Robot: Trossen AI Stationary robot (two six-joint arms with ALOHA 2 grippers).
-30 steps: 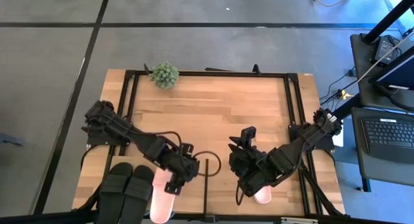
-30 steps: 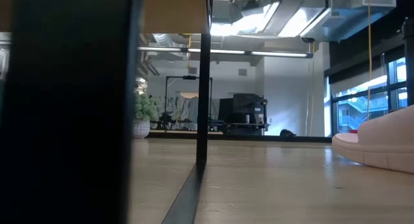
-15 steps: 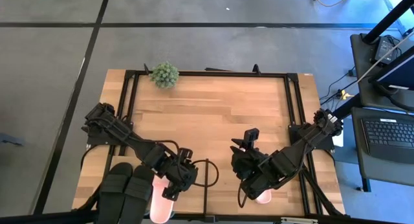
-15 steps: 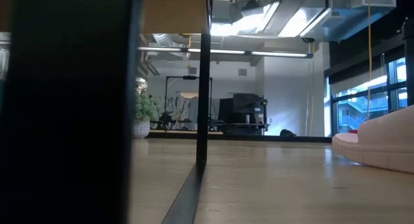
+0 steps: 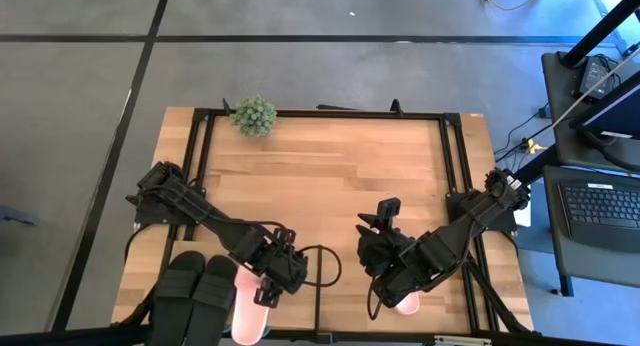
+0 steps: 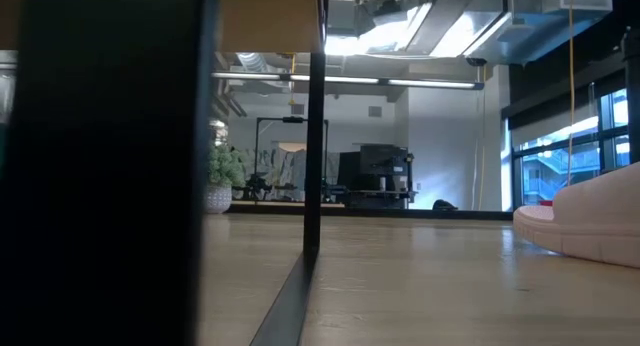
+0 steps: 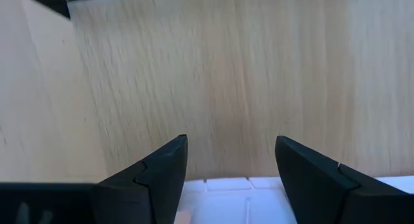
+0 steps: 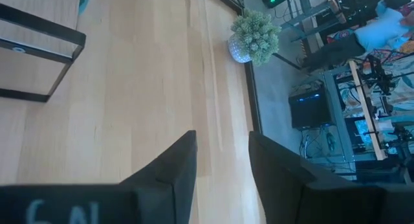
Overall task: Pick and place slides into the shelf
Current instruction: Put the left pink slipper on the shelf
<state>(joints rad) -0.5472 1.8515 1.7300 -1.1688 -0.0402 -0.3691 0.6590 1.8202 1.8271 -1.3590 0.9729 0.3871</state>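
Note:
A light pink slide (image 5: pixel 248 311) lies at the table's near edge beside a dark pair of slides (image 5: pixel 195 291). My left gripper (image 5: pixel 268 292) hangs open just over it, pointing steeply down; the slide's pale ridged surface (image 7: pixel 226 185) shows between its fingers (image 7: pixel 162 166), which touch nothing. The other pink slide (image 5: pixel 406 304) lies near the front right, partly under my right arm, resting on its sole (image 6: pixel 580 231). My right gripper (image 5: pixel 368 248) is open above the bare wood (image 8: pixel 223 136). The shelf's top board (image 6: pixel 270 16) and black divider (image 6: pixel 313 126) show in the low view.
A small potted plant (image 5: pixel 254 115) stands at the far left of the wood top. A black frame (image 5: pixel 200 166) runs along the left and right sides. A looped cable (image 5: pixel 318 261) hangs by the left arm. Bare wood lies in the middle (image 5: pixel 330 176).
My left gripper has sunk a little toward the pink slide at the near edge and tipped more steeply down, staying open. The slides have kept their places.

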